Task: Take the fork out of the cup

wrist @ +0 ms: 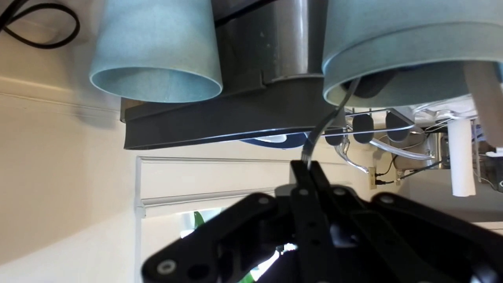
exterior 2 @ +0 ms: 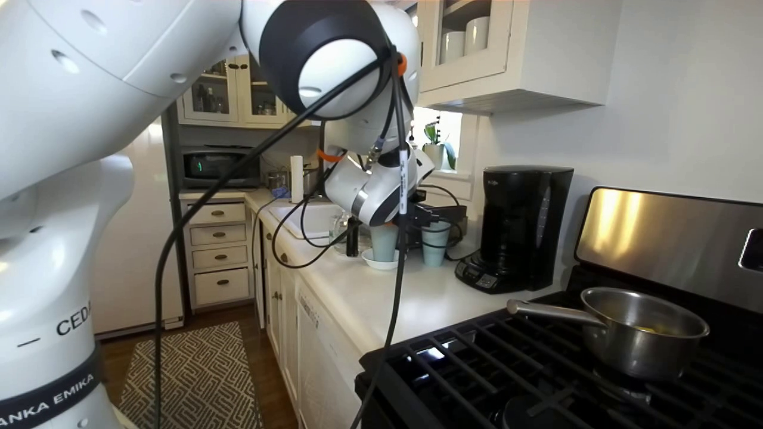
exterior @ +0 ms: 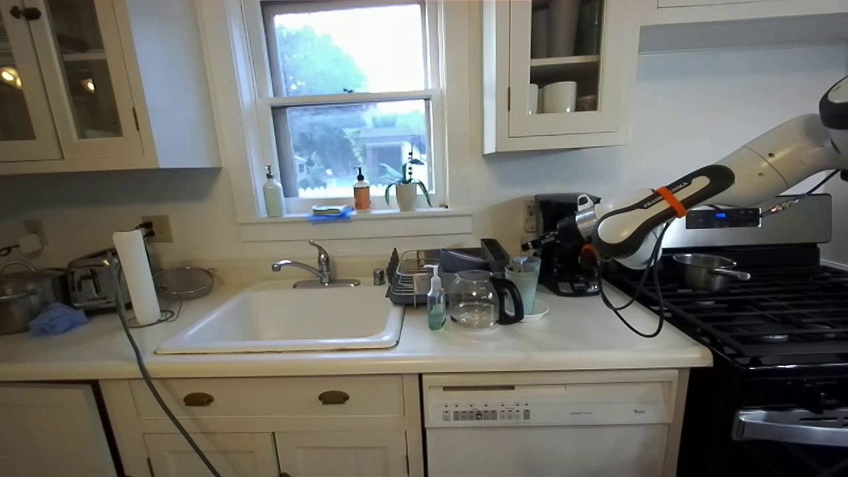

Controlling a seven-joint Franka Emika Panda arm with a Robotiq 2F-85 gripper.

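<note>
The cup (wrist: pixel 412 47) is pale blue-green and fills the upper right of the wrist view, which is upside down. In an exterior view the cup (exterior: pixel 528 286) stands upright on a white saucer; it also shows in an exterior view (exterior 2: pixel 384 243). The thin grey metal fork (wrist: pixel 325 122) curves out over the cup's rim; its lower end is hidden inside. My gripper (wrist: pixel 307 163) is shut on the fork's exposed end, just beyond the rim. In an exterior view my gripper (exterior: pixel 528 246) is above the cup. The arm and cables hide much of it in an exterior view.
A matching cup (wrist: pixel 157 55) stands beside it. A flat utensil (wrist: pixel 485 102) also sticks out of the fork's cup. The glass jug (exterior: pixel 474 301), soap bottle (exterior: pixel 435 301), dish rack (exterior: pixel 414 278) and black coffee maker (exterior 2: pixel 524 226) are near. A pot (exterior 2: pixel 644 333) sits on the stove.
</note>
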